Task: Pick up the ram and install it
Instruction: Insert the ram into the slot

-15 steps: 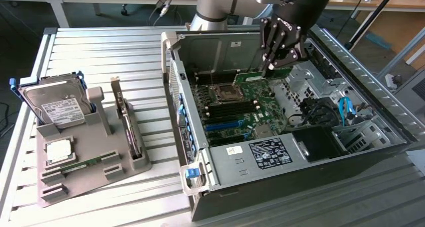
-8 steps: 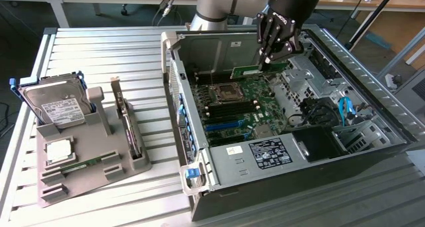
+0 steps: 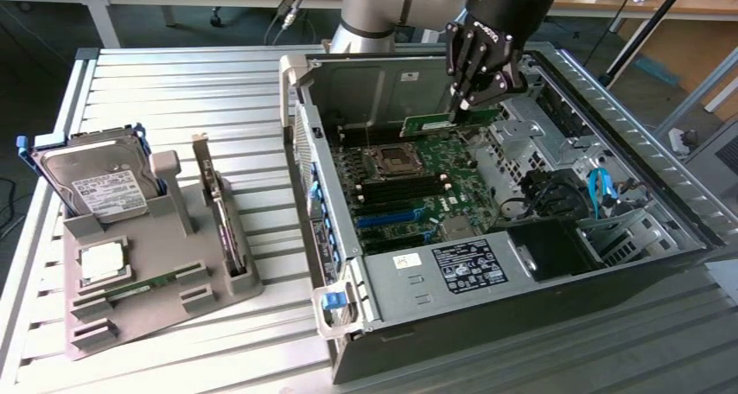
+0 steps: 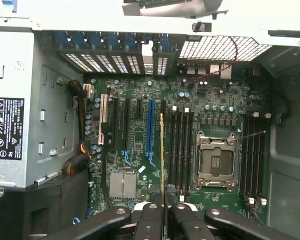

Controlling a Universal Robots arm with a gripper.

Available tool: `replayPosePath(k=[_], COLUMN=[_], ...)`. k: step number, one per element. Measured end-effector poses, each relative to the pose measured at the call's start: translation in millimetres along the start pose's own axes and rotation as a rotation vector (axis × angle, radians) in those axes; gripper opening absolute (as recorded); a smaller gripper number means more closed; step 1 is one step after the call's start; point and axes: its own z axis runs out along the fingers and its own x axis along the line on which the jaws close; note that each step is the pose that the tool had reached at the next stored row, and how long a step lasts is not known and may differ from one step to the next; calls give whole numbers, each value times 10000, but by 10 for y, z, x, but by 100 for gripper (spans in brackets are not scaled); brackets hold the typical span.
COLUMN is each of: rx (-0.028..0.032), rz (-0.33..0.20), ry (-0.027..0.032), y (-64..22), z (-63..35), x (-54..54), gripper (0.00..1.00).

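Observation:
My gripper (image 3: pixel 466 102) hangs inside the open computer case (image 3: pixel 302 143), shut on the ram (image 3: pixel 452 122), a thin green board held on edge above the far part of the motherboard (image 3: pixel 406 182). From the wrist, the ram (image 4: pixel 162 150) appears edge-on as a thin yellowish line running out from between my gripper (image 4: pixel 164 212) fingers. It lies parallel to the black memory slots (image 4: pixel 180 150), lined up beside them and still above the board. The empty processor socket (image 4: pixel 216 161) sits just past those slots. A second, similar green stick (image 3: pixel 144 286) lies in the grey holder outside the case.
The grey holder (image 3: pixel 173 238) on the slatted table carries a hard drive (image 3: pixel 104 187), a dark expansion card (image 3: pixel 219 212) and a silver processor chip (image 3: pixel 102 260). Inside the case are a power supply (image 3: pixel 467 269), cables (image 3: pixel 548 195) and blue slots (image 4: pixel 150 130).

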Motion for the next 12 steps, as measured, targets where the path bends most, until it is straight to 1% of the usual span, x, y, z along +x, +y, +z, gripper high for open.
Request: replayPosePath(k=[5,9,12], rx=[1,-2,-2], rz=[0,0,0], ry=[0,3,2], y=[-1,-6,-12], z=[12,83,147], x=[-1,-10,-80], gripper=[13,13,13])
